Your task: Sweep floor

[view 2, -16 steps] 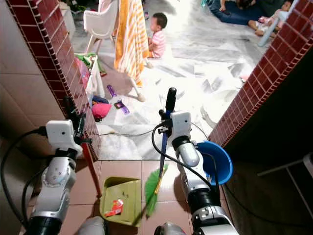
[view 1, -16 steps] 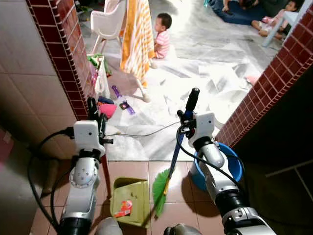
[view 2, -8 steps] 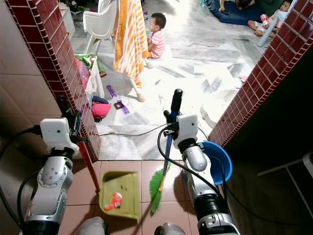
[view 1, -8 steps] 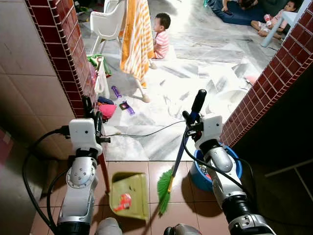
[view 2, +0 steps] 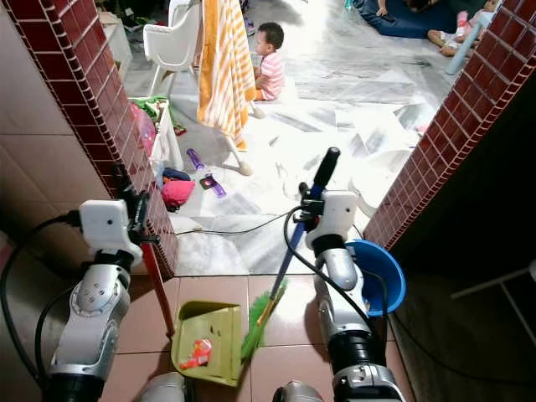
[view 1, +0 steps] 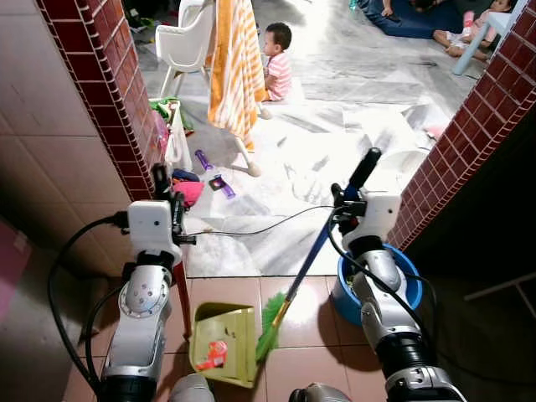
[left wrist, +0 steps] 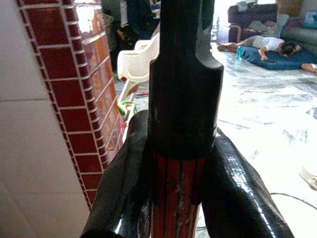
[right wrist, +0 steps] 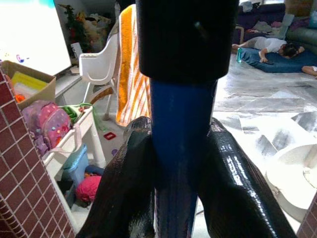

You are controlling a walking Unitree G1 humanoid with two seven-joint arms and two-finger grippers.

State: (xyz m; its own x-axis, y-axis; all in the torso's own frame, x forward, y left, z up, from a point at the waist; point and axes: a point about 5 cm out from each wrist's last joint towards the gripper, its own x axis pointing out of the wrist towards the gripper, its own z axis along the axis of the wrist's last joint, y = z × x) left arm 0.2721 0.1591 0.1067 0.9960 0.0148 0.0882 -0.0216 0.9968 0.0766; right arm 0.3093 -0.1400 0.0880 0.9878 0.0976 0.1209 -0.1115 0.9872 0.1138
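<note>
The blue-handled broom [view 1: 322, 239] is slanting, black grip toward one o'clock, green bristles at seven o'clock touching the green dustpan [view 1: 224, 343] on the tiled floor. The right tool [view 1: 348, 198] is clamping the broom's handle; the left tool [view 1: 167, 203] is clamping the dustpan's upright red handle [view 1: 182, 295].

A blue-handled green broom [view 1: 295, 286] leans, bristles touching the yellow-green dustpan [view 1: 224, 344] holding red scraps.

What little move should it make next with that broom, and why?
Probably a short stroke of the green broom head toward the yellow-green dustpan. The bristles sit right at the pan's edge, red scraps already lie inside, the right claw grips the blue broom handle and the left claw steadies the pan's red handle.
</note>
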